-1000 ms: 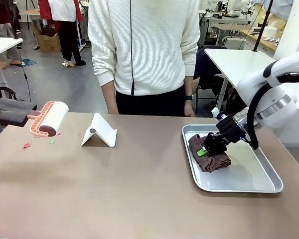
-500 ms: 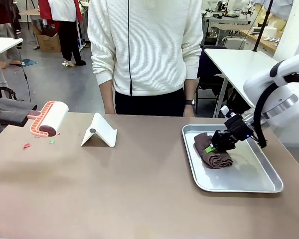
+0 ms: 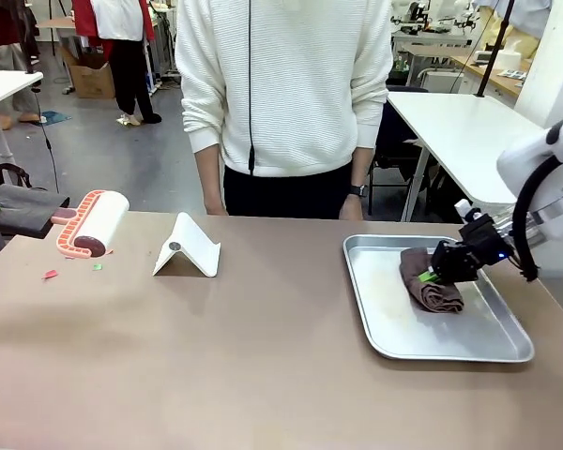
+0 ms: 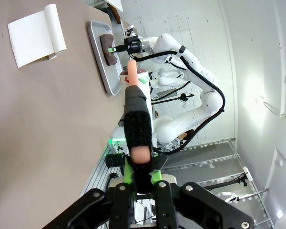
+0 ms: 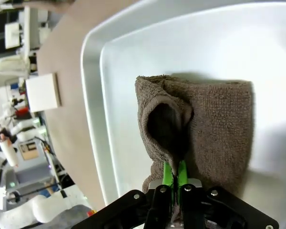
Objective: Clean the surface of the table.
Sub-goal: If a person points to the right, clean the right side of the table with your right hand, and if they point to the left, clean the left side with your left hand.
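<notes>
Table (image 3: 263,366): tan top, scraps (image 3: 50,274) at near left uncleared; wiping apparently under way.
Right gripper (image 3: 431,276): jaws pinched on towel (image 3: 441,296) in tray (image 3: 403,326), right.
Left gripper (image 4: 139,172): clamped on roller (image 3: 92,225).

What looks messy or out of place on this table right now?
A red scrap and a green scrap lie loose on the table near its left end, by the lint roller. In the metal tray the brown towel is bunched up, pinched by the right gripper. Nothing looks spilled or broken.
</notes>
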Controlling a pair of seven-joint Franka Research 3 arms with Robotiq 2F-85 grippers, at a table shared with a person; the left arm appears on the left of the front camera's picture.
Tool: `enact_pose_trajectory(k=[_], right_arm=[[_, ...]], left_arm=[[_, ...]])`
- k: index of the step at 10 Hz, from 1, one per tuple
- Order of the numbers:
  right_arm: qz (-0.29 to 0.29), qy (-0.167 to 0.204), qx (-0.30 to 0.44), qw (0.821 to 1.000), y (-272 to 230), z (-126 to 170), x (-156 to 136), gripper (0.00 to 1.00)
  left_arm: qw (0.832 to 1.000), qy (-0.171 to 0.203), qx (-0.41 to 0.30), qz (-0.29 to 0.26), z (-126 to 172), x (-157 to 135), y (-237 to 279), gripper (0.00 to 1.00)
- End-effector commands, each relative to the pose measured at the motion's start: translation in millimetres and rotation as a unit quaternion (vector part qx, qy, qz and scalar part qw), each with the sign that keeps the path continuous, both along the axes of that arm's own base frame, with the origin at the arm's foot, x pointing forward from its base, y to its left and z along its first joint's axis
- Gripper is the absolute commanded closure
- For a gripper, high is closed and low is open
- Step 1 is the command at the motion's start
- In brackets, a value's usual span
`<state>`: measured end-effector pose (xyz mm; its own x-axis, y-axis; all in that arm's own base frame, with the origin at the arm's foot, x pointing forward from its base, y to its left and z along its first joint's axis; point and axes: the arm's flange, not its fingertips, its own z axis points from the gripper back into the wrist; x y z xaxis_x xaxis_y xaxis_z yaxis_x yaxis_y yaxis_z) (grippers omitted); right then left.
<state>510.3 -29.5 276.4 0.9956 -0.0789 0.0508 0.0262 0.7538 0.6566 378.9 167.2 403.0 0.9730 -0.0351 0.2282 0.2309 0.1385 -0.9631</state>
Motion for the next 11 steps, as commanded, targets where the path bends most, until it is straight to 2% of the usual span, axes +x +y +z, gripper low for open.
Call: enact_pose_trajectory(k=[1, 2, 4, 6, 8, 11], right_arm=[[-0.044, -0.002, 0.011, 0.999, -19, 4, -10, 0.97], [-0.051, -0.008, 0.028, 0.998, -28, 8, -12, 0.97], [-0.062, -0.027, 0.123, 0.990, -41, 16, -15, 0.97], [-0.061, -0.046, 0.233, 0.969, -40, 23, -15, 0.97], [-0.036, -0.028, 0.367, 0.929, -39, 38, -18, 0.97], [0.022, 0.003, 0.527, 0.849, -52, 69, -35, 0.97]], left_arm=[[1.000, -0.010, -0.004, -0.005, 2, -4, 0, 1.00], [1.000, -0.010, -0.004, -0.005, 2, -4, 0, 1.00], [1.000, -0.010, -0.004, -0.005, 2, -4, 0, 1.00], [1.000, -0.010, -0.004, -0.005, 2, -4, 0, 1.00], [1.000, -0.010, -0.004, -0.005, 2, -4, 0, 1.00], [1.000, -0.010, -0.004, -0.005, 2, -4, 0, 1.00]])
